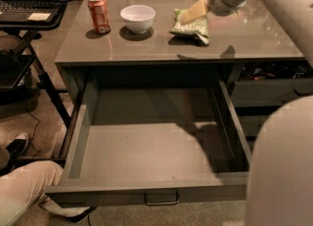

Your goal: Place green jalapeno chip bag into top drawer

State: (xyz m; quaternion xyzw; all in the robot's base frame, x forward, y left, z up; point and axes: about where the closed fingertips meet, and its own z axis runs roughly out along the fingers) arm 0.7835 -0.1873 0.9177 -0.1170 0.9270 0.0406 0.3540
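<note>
Hovering over the green jalapeno chip bag [190, 28] on the bench [254, 41]: gripper [193, 11], open or closed I can't tell. Risks: crinkly bag slips from a shallow pinch, or gets shoved toward the white bowl [138, 17]. Top drawer [146, 190] stands open below.

On my grey counter [146, 49] I see a soda can [99, 13], a white bowl [138, 18] and the chip bag [194, 28], with the gripper [192, 11] at the bag.
</note>
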